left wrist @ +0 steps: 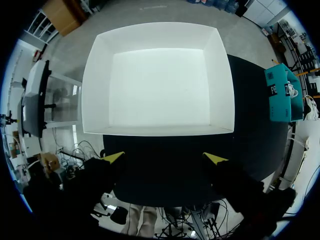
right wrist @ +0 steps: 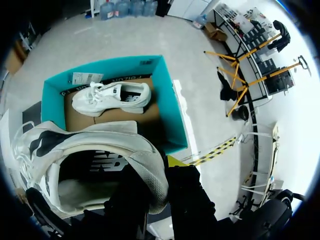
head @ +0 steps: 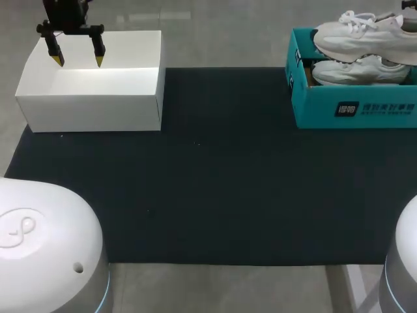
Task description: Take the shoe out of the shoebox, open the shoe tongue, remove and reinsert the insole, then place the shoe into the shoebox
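Note:
A white sneaker (head: 365, 36) hangs above the teal shoebox (head: 355, 111) at the far right of the table. In the right wrist view my right gripper (right wrist: 155, 172) is shut on the heel collar of this sneaker (right wrist: 100, 150), one finger inside and one yellow tip outside. A second white sneaker (head: 358, 70) stands upright in the shoebox (right wrist: 172, 110), seen below the held one as the second sneaker (right wrist: 112, 97). My left gripper (head: 78, 60) hovers open over the white box (head: 91, 98) at the far left, nothing between its fingers (left wrist: 115, 156).
A black mat (head: 215, 195) covers the table between the white box (left wrist: 157, 80) and the teal shoebox (left wrist: 280, 95). The arms' white bases (head: 45, 248) rise at the near corners.

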{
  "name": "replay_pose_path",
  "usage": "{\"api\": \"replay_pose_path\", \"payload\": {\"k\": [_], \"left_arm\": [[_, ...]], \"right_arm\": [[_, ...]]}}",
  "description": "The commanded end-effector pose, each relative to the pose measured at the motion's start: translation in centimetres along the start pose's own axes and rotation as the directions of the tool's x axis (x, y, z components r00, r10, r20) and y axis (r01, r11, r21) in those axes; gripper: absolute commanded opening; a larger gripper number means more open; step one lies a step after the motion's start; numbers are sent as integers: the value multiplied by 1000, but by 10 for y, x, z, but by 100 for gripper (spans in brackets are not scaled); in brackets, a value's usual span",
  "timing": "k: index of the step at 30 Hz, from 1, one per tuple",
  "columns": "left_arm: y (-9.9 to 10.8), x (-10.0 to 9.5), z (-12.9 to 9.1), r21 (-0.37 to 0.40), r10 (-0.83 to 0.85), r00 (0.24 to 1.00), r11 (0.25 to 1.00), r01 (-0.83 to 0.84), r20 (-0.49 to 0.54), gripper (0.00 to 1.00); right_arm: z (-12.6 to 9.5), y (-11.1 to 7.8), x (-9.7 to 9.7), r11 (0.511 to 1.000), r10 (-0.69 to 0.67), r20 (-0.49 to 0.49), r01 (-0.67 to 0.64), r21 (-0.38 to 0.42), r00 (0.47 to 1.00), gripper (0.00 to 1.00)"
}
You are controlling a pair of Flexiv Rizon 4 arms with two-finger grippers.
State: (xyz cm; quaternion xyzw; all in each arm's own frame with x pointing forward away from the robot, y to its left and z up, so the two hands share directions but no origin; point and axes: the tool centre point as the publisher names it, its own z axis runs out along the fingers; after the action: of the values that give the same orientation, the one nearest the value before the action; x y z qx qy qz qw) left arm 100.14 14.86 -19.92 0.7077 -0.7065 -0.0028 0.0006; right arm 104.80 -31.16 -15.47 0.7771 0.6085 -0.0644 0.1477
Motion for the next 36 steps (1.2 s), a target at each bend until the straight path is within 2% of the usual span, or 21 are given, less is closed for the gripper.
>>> {"api": "replay_pose_path", "payload": {"k": [1, 9, 17, 22, 36], "left_arm": [[0, -1, 1, 2, 1, 1000, 1000, -1, -2, 100], [0, -1, 1, 2, 1, 1000, 1000, -1, -2, 100], [0, -1, 1, 2, 1, 1000, 1000, -1, -2, 100], [0, -1, 1, 2, 1, 1000, 1000, -1, -2, 100], [0, -1, 1, 2, 1, 1000, 1000, -1, -2, 100]], "right_arm": [[-1, -2, -1, 1000, 1, -3, -1, -8, 1000, 0], [-1, -2, -1, 1000, 1, -3, -1, -8, 1000, 0], [-15, -53, 28, 999, 51, 2, -51, -18, 999, 0], [-18, -83, 49, 998, 62, 22, -62, 5, 998, 0], [-46, -175, 143, 999, 45, 72, -46, 7, 996, 0]]}}
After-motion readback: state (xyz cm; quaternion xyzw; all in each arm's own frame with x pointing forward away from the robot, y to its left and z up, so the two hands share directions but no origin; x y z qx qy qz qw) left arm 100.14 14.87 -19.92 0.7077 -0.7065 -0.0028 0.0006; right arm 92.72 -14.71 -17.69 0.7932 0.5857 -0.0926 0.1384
